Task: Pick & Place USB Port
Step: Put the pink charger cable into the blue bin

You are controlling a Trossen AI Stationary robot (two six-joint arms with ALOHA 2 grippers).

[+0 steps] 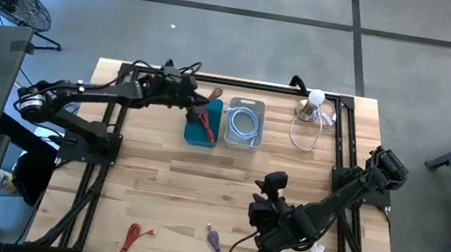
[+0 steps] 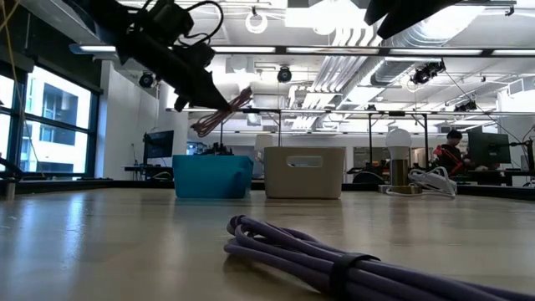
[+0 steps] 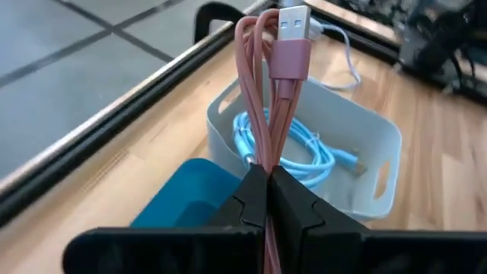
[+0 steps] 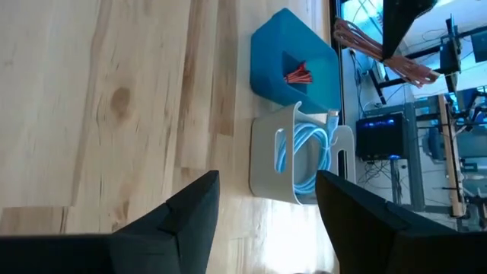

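Pink cable (image 3: pixel 266 84), bundled in loops, is pinched between the fully closed jaws of the left gripper (image 3: pixel 268 179) and hangs above the blue bin (image 1: pixel 202 124), beside the white bin (image 1: pixel 243 123). A miss could result if the bundle were released here: the loops trail toward the shared rim, so part could be left draped over the edge or dropped into the white bin. The left arm is stretched across the table's far side. The right gripper (image 4: pixel 266 209) is held open and empty, well above the near right of the table (image 1: pixel 173 181).
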